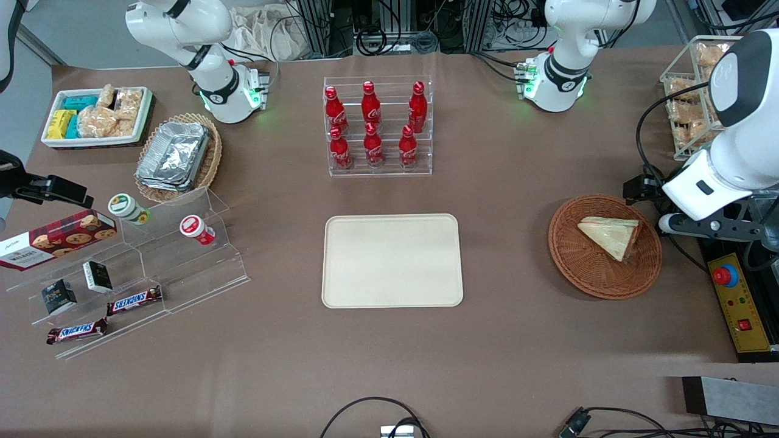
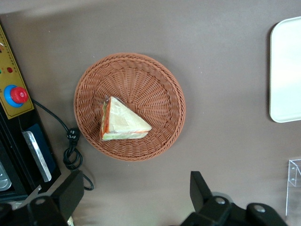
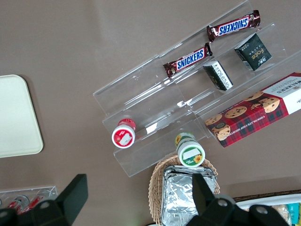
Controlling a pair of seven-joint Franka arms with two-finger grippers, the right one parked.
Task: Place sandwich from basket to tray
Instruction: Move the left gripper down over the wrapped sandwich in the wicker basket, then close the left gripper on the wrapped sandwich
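Your claw (image 2: 134,197) hangs released, its two fingers (image 2: 70,190) spread wide with nothing between them, high above the bench (image 1: 517,340) at the working arm's end. It sits just off the basket's (image 2: 160,84) rim rather than over its centre, so you likely need to shift in before you descend.

Below it, the sandwich (image 2: 123,123) lies flat in the basket, off-centre, with its orange and green cut edge facing one side and its point aimed toward the rim. In the front view the sandwich (image 1: 610,235) sits at about two o'clock within the basket (image 1: 584,267). Lying flat like that, it probably offers the two bread edges as your best grip.

The tray (image 1: 392,260) waits bare at the bench's middle, at nine o'clock from the basket and well apart from it.
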